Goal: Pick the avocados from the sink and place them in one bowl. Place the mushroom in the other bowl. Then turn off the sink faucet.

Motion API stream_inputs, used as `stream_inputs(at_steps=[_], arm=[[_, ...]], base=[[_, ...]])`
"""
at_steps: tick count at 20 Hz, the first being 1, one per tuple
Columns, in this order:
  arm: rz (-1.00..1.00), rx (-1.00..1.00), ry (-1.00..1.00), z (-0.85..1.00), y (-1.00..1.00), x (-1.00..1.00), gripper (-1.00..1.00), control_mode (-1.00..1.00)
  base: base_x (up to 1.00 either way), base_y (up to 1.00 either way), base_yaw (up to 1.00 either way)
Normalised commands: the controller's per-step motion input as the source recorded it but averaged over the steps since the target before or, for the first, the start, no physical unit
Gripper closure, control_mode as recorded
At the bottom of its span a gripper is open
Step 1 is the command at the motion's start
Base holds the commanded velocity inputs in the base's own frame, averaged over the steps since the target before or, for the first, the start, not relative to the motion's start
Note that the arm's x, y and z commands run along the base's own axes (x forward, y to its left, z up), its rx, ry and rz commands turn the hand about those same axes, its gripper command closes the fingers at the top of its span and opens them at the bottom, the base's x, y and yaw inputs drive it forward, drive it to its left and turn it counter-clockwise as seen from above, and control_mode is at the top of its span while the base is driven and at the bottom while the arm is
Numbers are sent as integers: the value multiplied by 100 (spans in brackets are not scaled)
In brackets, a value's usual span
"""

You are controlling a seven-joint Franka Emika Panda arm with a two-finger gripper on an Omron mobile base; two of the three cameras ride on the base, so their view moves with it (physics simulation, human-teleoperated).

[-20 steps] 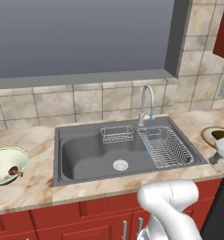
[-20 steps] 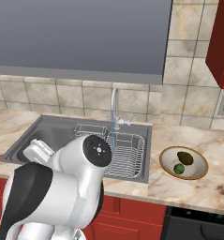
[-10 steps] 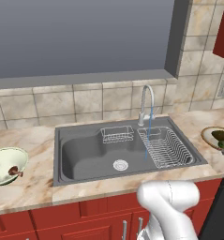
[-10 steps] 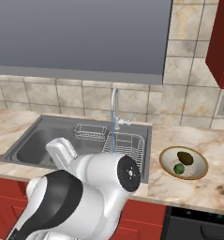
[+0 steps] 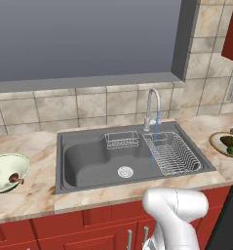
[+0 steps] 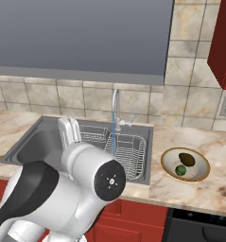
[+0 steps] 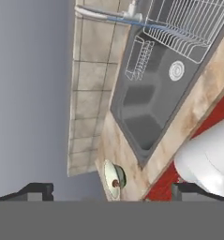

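Two avocados, one dark olive-brown [image 6: 186,159] and one bright green [image 6: 180,170], lie in the shallow tan bowl [image 6: 200,173]. One reddish-brown mushroom [image 5: 14,179] sits in the deep pale-green bowl [image 5: 1,164]. The chrome gooseneck faucet [image 5: 151,105] runs one stream into the grey metal sink [image 5: 86,163]. The dark two-finger gripper [image 7: 108,191] has its jaws spread, empty.

text: none legible | labels/brands: none | nos./signs: none | all 3 views checked

The white arm is folded low at the near edge of the scene, elbow bulging toward the cameras. The gripper [image 7: 108,190] stands wide open, empty, rolled sideways.
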Motion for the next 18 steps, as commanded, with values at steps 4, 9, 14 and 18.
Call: stream_inputs(at_steps=[4, 9, 14, 18], arm=[[-17, 18, 2, 19, -47, 57, -100, -100], [-4, 20, 4, 8, -64, 60, -100, -100], [-6, 19, 12, 26, -39, 56, -100, -100], [-17, 10, 18, 20, -4, 49, -100, -100]], base=[[0, 0, 0], [0, 0, 0], [0, 0, 0], [0, 0, 0]])
